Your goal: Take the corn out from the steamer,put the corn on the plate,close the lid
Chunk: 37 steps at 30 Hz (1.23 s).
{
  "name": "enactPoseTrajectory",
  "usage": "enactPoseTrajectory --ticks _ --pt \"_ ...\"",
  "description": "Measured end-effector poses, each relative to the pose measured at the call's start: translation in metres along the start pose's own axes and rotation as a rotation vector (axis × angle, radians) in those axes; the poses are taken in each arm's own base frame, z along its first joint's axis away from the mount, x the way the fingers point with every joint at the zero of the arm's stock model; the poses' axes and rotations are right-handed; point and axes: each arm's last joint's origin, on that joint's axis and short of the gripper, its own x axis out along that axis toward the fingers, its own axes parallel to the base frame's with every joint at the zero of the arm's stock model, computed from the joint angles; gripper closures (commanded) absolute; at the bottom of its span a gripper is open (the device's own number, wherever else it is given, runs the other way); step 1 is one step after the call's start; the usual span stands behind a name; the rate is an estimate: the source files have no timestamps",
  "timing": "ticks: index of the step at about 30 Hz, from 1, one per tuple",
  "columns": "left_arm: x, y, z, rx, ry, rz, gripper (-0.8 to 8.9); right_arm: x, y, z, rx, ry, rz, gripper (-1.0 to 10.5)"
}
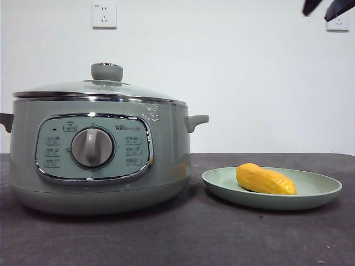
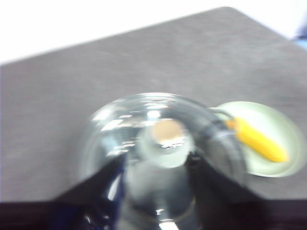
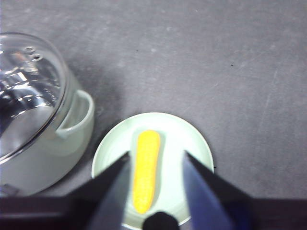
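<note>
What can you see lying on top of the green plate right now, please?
Only the corn lies on the plate, on its side, with the right claw open above it. The patch of plate under the cob is covered.

- You see the corn (image 1: 265, 180), a smooth yellow-orange cob, lying on its side inside the plate (image 1: 321, 188).
- Your pale green plate sits just beside the steamer (image 1: 172, 160).
- The glass lid (image 1: 105, 88) rests closed on the steamer's chrome rim.
</note>
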Motion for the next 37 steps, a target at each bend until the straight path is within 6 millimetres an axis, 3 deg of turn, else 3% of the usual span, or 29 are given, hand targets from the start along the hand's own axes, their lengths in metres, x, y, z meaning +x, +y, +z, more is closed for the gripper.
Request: enactPoseTrajectory --ticks 5,13,16,23,33,37 --pt "-0.021 0.001 -0.012 0.009 -0.058 0.029 8.22 -0.004 0.000 -0.036 0.012 -0.113 0.021 9.6" --pt "-0.021 0.002 -0.071 0.010 -0.065 0.026 8.22 0.001 -0.001 -0.097 0.087 -0.205 0.056 9.6" --pt "-0.018 0.002 -0.085 0.010 -0.038 0.026 8.16 0.001 -0.002 -0.099 0.119 -0.193 0.054 9.4" --pt "-0.017 0.002 -0.098 0.012 0.099 0.028 8.16 0.001 -0.002 -0.101 0.152 -0.172 0.031 9.4" --pt "-0.015 0.002 -0.099 0.015 0.130 0.028 8.16 0.001 -0.002 -0.101 0.155 -0.168 0.030 9.4" --pt "-0.034 0.004 -0.101 0.121 0.033 0.041 8.16 0.001 -0.002 -0.101 0.155 -0.166 0.030 9.4"
